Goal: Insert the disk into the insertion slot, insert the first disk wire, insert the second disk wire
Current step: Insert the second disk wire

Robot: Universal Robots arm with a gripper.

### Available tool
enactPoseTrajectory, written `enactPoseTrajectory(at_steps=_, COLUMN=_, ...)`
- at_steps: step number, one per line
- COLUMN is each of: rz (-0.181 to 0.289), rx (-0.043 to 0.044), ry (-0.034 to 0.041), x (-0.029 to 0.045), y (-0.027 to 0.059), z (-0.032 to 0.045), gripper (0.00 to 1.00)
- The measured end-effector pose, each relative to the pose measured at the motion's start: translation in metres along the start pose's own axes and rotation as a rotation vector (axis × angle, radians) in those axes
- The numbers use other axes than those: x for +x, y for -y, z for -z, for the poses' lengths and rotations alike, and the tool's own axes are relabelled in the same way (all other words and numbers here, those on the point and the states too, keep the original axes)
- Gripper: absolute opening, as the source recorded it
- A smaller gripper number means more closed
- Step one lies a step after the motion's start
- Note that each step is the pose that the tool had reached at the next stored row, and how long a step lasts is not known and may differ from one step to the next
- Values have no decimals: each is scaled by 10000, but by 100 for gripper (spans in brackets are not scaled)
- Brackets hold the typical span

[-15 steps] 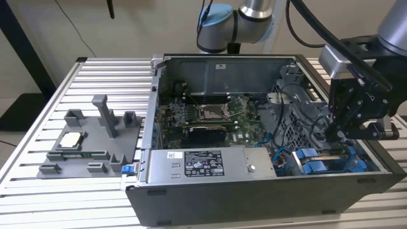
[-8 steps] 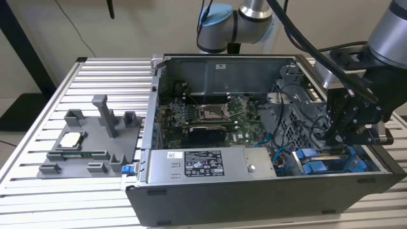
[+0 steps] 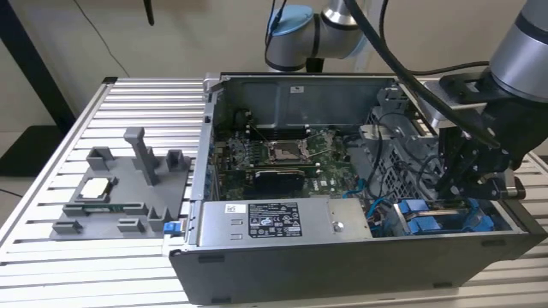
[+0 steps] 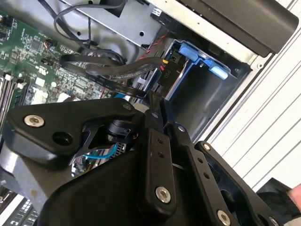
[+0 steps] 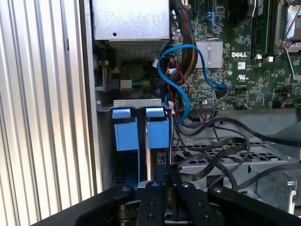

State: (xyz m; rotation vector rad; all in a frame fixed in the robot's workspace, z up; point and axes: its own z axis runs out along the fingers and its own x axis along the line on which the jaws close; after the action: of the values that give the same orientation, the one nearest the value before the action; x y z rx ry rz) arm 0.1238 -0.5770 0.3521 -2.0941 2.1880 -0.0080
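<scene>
Your end effector (image 3: 466, 186) hangs low inside the open computer case (image 3: 360, 273), at the corner on the exterior view's right, directly over the insertion slot (image 5: 140, 141) with its blue plastic fittings. In the first wrist view the fingers (image 5: 155, 197) look drawn close together, pointing straight down the bay's long axis, with something thin between them; you cannot tell whether that is a wire connector or nothing at all. The disk (image 5: 157, 133) appears already seated upright in the slot, its metal edge and dark circuit-board side showing beside the blue carrier. Black cables (image 5: 221, 146) loop just beside the bay, and the arm's body hides the disk's connector end.
</scene>
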Motion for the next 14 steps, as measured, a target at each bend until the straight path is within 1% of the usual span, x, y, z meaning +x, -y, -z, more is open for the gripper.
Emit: enactPoseTrajectory(at_steps=14, rz=-1, rx=3, ry=10, x=2, y=-2, z=-27, gripper=16)
